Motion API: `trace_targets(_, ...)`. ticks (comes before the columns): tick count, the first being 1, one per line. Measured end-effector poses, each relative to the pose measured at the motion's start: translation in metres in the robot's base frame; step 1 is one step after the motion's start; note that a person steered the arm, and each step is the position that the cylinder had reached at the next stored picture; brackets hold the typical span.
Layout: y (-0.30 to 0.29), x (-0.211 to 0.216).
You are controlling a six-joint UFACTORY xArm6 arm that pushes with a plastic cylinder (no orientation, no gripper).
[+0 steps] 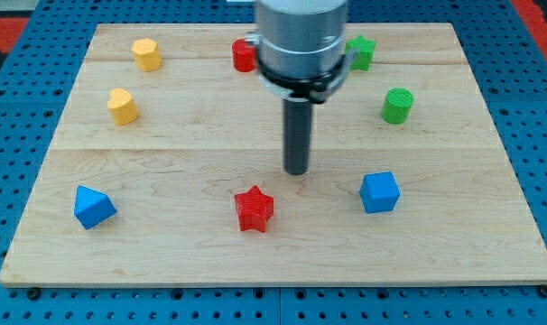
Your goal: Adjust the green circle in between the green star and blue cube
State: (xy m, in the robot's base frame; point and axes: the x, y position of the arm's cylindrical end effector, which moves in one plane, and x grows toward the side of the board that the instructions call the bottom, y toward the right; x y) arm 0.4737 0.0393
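The green circle (397, 106) stands at the view's right, below and right of the green star (360, 51) near the top edge. The blue cube (379, 191) sits lower right, below the green circle. My tip (296, 171) rests on the board near the middle, left of the blue cube and up-right of the red star (254, 208). It is well left of the green circle and touches no block.
A red cylinder (244, 55) is partly hidden behind the arm at the top. Two yellow blocks (146, 54) (123, 106) sit upper left. A blue wedge-like block (93, 207) lies lower left. The wooden board (165, 262) lies on a blue pegboard.
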Motion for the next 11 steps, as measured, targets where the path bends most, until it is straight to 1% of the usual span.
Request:
trace_targets(2, 0.097, -0.012)
trace_targets(3, 0.162, -0.018)
trace_targets(4, 0.216, -0.050)
trace_targets(5, 0.228, -0.109)
trace_targets(6, 0.216, -0.154)
trace_targets(7, 0.176, -0.138)
trace_targets(8, 0.149, -0.114)
trace_targets(9, 0.138, -0.102)
trace_targets(10, 0.157, -0.080)
trace_targets(11, 0.148, -0.075)
